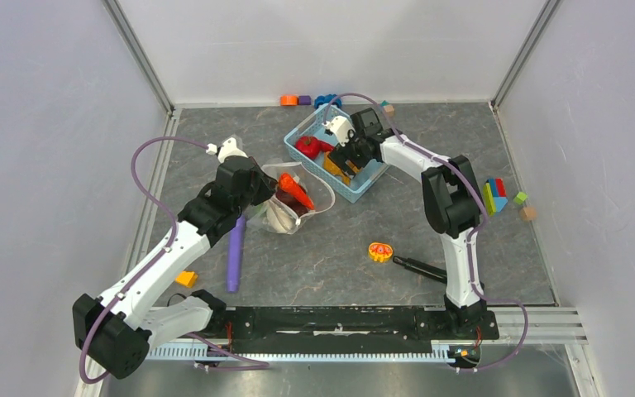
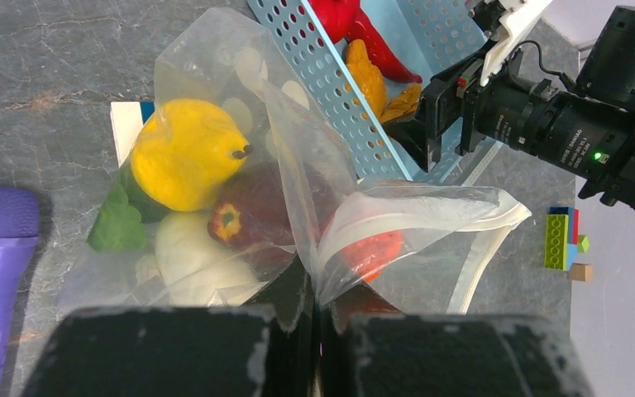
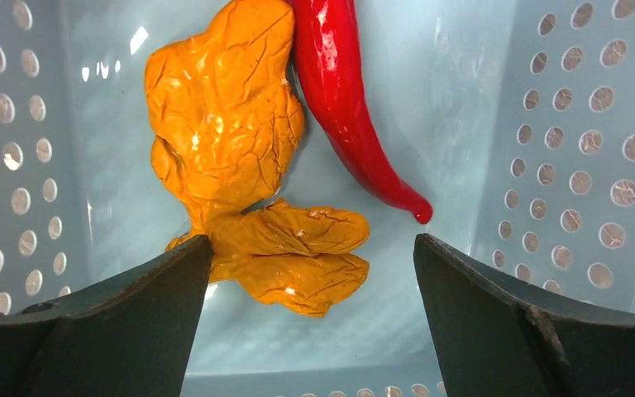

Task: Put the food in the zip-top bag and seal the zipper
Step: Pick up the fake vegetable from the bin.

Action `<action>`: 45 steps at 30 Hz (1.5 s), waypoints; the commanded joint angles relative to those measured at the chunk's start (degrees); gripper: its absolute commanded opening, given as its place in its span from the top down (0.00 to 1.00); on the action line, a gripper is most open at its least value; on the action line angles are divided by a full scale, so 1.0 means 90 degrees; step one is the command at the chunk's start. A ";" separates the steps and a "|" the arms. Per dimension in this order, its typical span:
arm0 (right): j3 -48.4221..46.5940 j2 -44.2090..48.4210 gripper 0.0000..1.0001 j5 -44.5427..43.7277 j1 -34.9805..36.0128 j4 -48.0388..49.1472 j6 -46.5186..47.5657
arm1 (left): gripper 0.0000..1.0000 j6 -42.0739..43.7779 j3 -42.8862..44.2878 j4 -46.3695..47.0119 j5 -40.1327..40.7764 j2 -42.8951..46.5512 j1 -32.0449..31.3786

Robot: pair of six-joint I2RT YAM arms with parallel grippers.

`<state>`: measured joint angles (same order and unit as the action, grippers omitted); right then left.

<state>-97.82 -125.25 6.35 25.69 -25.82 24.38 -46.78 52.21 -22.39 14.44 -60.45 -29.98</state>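
Clear dotted plastic zip-top bag [image 2: 430, 217], clenched in left claw [image 2: 314, 318], holds yellow pepper [image 2: 186, 153] and white egg [image 2: 186, 256]; blue perforated basket [image 3: 579, 124] holds red chili [image 3: 347, 99] beneath released right claw [image 3: 310, 244].

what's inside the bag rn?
Through the clear bag: yellow pepper, white egg, maroon ball, a red-orange piece. Its lower part is hidden behind the left fingers.

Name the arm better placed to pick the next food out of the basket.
Right. The right gripper hangs open inside the blue basket, directly over the orange toy food beside the red chili. The left gripper is shut on the zip-top bag.
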 commanded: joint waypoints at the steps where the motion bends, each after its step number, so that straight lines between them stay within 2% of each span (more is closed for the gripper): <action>1: 0.0464 0.0259 0.02 -0.0229 -0.0062 0.0712 -0.0444 | 0.98 0.0149 0.0098 0.0339 -0.0032 0.0167 0.0030; 7: 0.0659 0.0552 0.02 0.0790 -0.0062 0.1025 -0.0551 | 0.98 0.0159 0.0122 0.0331 -0.0120 0.0120 0.0030; 11: 0.0536 0.0560 0.02 0.1082 -0.0062 0.1131 -0.0830 | 0.98 0.0150 0.0108 0.0383 -0.0112 0.0078 0.0030; 22: 0.0540 0.0281 0.02 0.1143 -0.0062 0.1415 -0.1293 | 0.98 0.0137 0.0139 0.0343 -0.0148 -0.0041 0.0025; 33: 0.0471 -0.0190 0.02 0.0555 -0.0042 0.0502 -0.0684 | 0.98 0.0109 0.0140 0.0428 -0.0187 -0.0118 0.0030; 36: 0.0429 -0.0301 0.02 0.0227 -0.0044 0.0443 -0.0817 | 0.98 0.0092 0.0166 0.0413 -0.0185 -0.0193 0.0035; 41: 0.0299 -0.0396 0.16 0.0073 -0.0045 0.0435 -0.1005 | 0.98 0.0101 0.0195 0.0399 -0.0259 -0.0182 0.0032; 45: 0.0311 -0.0244 0.47 0.0328 -0.0050 0.0555 -0.1195 | 0.98 0.0099 0.0176 0.0364 -0.0211 -0.0090 0.0029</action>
<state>-94.06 -126.61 10.39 25.43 -19.40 14.70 -46.76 52.21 -22.04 12.82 -62.35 -29.98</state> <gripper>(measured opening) 0.701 0.034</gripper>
